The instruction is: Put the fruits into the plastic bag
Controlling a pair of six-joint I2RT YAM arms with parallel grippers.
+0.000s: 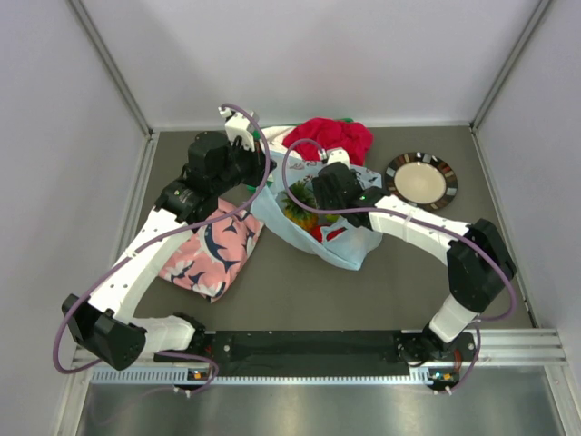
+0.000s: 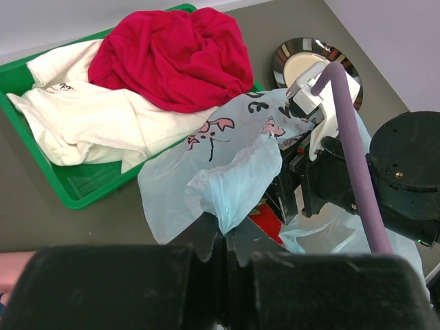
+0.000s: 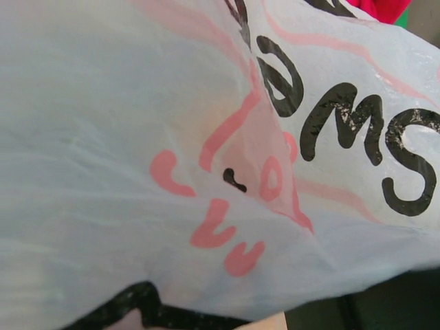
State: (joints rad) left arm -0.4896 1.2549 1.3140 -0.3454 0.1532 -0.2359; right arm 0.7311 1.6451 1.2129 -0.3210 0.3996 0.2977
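Table (image 1: 399, 272), left jaws pinching plastic bag (image 2: 227, 185), right jaws perhaps inside

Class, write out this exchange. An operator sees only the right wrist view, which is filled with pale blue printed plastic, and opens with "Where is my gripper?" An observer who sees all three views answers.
Observer: The right gripper is at the plastic bag's open mouth.
Operator: Where does the bag lie?
Observer: Mid-table, between a pink shark-print cloth and a plate.
Operator: Is anything holding it, and is anything inside?
Observer: The left gripper pinches a fold of its film, and a red fruit shows inside.
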